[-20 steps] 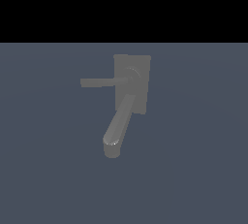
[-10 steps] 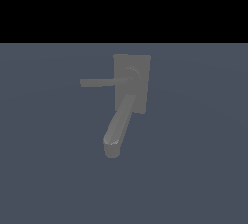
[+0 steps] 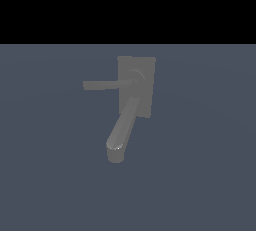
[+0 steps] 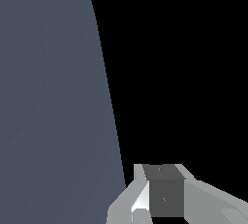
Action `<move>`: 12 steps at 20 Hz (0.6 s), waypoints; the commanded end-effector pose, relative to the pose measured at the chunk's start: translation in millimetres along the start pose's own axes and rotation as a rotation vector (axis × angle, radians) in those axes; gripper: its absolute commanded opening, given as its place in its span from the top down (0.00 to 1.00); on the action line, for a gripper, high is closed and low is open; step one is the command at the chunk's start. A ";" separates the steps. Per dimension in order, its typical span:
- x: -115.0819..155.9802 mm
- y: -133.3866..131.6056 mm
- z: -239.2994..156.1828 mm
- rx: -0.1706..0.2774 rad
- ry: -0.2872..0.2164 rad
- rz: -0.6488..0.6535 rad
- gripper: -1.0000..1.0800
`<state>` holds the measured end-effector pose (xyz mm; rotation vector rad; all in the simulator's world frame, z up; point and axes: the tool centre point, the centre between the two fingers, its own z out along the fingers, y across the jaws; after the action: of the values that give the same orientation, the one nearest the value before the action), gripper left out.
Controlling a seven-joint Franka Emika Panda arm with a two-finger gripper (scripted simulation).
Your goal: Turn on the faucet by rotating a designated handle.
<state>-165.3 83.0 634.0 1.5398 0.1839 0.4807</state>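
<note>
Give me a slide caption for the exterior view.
Grey faucet on the slate floor, handle pointing to the exterior view's left, spout angled down; no arm visible.

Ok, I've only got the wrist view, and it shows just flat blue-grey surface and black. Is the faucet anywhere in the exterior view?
Observer: Yes. The faucet sits about mid-frame there, over the blue-grey floor.
Operator: Which way does the handle point?
Observer: The handle runs level from its hub toward the exterior view's left. The thicker spout slants down below it.
Operator: Am I close to it?
Observer: I cannot say. The gripper shows only in your view. The exterior view has no arm in it, and nothing touches the handle.
</note>
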 end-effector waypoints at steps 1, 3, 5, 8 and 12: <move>0.0 0.0 0.1 0.000 0.000 -0.001 1.00; -0.3 0.5 0.5 -0.003 -0.002 0.003 1.00; 1.3 0.2 -0.6 -0.011 0.002 -0.001 1.00; 6.2 -1.0 -3.9 -0.035 0.013 -0.014 1.00; 16.4 -3.9 -10.6 -0.087 0.036 -0.040 1.00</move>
<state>-157.0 95.5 633.4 1.4638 0.2094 0.4804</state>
